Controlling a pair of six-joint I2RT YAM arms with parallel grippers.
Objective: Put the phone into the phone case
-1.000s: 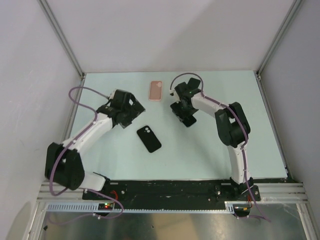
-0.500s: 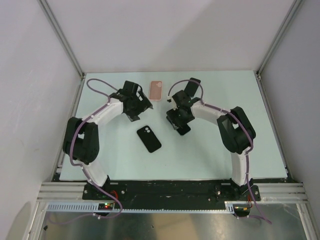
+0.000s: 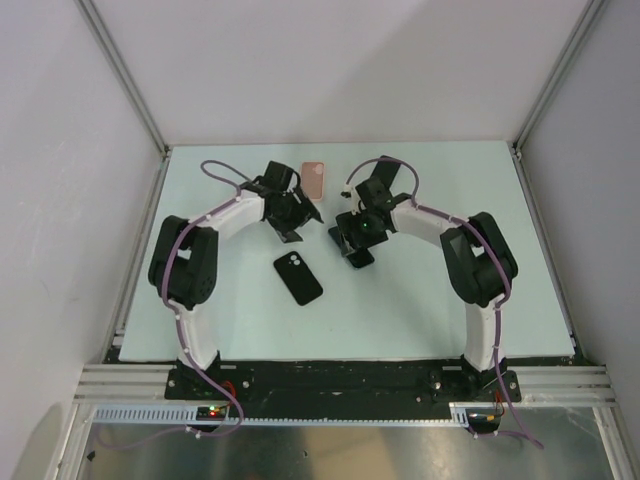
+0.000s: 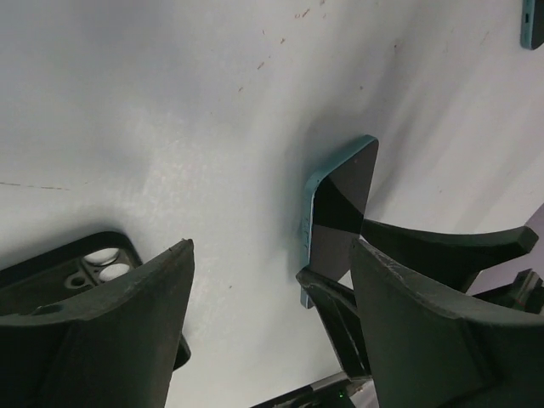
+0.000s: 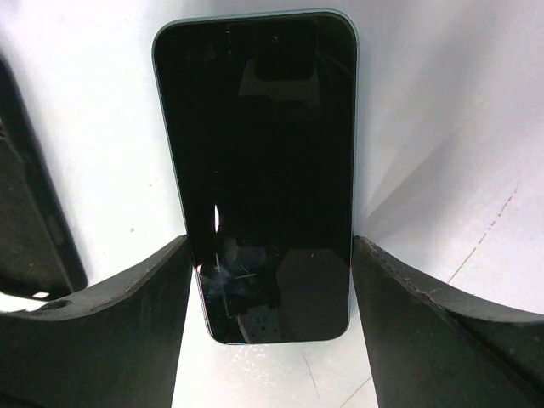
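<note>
The phone point(image 5: 263, 161), teal-edged with a black screen, stands between my right gripper's point(image 5: 270, 246) fingers, which press on both of its long sides. In the top view that gripper point(image 3: 352, 243) sits mid-table with the phone point(image 3: 357, 257) under it. The black phone case point(image 3: 298, 277) lies flat, just left of and nearer than the right gripper, camera cutout toward the back. My left gripper point(image 3: 293, 228) hovers behind the case, close to the right gripper. Its wrist view shows the left gripper point(image 4: 272, 251) open and empty, with the phone point(image 4: 340, 212) edge-on beyond the fingers and the case's camera corner point(image 4: 100, 259) at lower left.
A pink case-like item point(image 3: 314, 180) lies flat at the back centre, just behind the left gripper. White walls with metal posts close in the table on three sides. A teal corner point(image 4: 534, 24) shows at the left wrist view's upper right edge.
The left arm has swung right, toward the right gripper, and its jaws have narrowed a little. The right gripper has shifted slightly left and nearer with the phone.
</note>
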